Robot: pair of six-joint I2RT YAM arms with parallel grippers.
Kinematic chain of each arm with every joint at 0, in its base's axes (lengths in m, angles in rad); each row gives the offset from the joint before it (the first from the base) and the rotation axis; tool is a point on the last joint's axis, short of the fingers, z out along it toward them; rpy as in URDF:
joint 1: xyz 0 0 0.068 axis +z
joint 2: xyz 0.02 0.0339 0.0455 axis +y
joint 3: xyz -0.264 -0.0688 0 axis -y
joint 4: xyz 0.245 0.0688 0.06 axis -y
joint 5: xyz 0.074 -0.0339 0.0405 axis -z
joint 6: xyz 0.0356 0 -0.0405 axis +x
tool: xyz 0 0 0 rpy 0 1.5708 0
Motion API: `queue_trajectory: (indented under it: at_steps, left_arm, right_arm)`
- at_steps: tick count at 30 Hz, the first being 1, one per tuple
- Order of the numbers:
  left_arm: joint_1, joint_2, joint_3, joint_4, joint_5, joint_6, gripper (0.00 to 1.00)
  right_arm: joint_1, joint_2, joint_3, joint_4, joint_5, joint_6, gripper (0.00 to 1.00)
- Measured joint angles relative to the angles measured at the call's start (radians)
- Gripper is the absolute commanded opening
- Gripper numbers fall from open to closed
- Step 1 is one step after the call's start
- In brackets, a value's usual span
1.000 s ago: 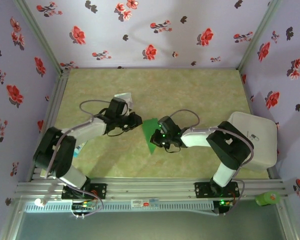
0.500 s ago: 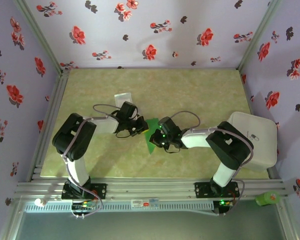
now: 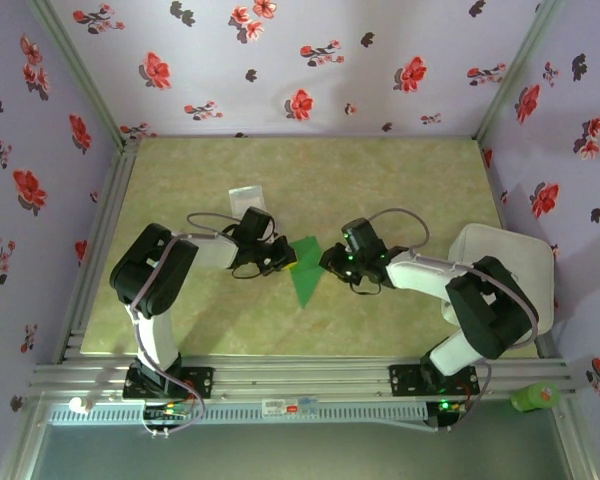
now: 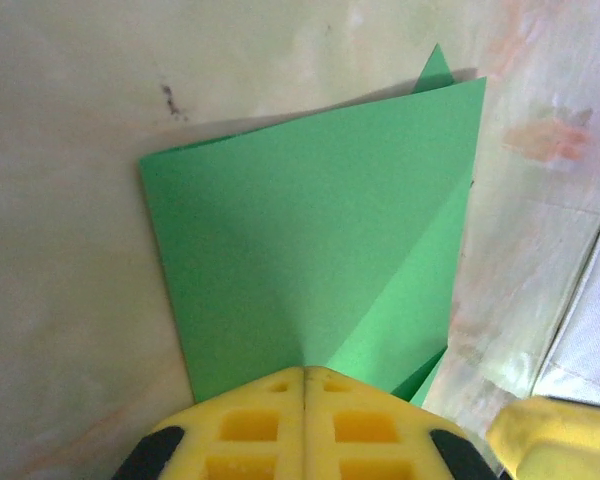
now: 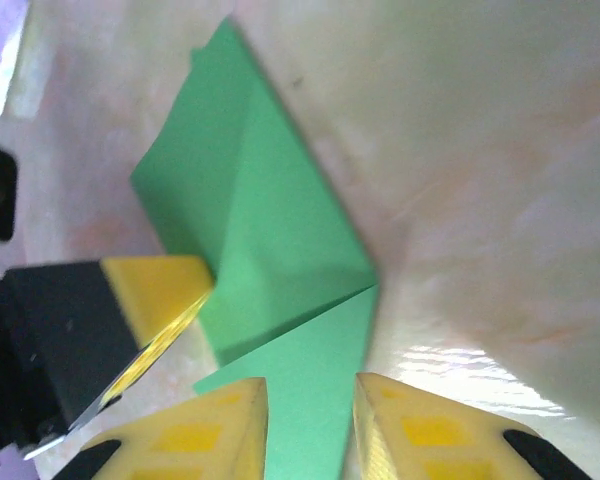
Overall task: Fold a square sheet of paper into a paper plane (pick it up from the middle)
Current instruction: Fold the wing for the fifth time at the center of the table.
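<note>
The square sheet of paper (image 3: 305, 275) is bright green and lies folded into a pointed wedge mid-table, its tip toward the near edge. In the left wrist view the paper (image 4: 310, 230) shows overlapping flaps and a ridge running up to my left gripper (image 4: 305, 372), which is shut on its near edge. From above, the left gripper (image 3: 287, 258) is at the paper's upper left corner. My right gripper (image 3: 326, 262) is just right of the paper. It stands open (image 5: 310, 420), and a flap of the paper (image 5: 270, 220) runs between its yellow fingers without touching them.
A small pale packet (image 3: 246, 195) lies behind the left arm. A white box (image 3: 510, 280) sits at the table's right edge beside the right arm. A green object (image 3: 535, 397) rests on the front rail. Flowered walls close in three sides.
The left gripper swung in to the paper's left corner and shut on it. The right gripper opened, let go of the paper and drew back to the right.
</note>
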Motion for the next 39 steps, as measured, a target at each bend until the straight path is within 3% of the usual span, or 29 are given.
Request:
queue_trajectory:
  at_steps: [30,39]
  left_arm:
    - [0.002,-0.006,-0.011,-0.008,0.04,0.068,0.01]
    - [0.002,-0.008,-0.011,-0.02,0.045,0.094,0.01]
  right_arm:
    - [-0.064,0.159,0.001,0.219,-0.147,0.031,0.32]
    - [-0.08,0.203,0.049,0.213,-0.236,-0.054,0.25]
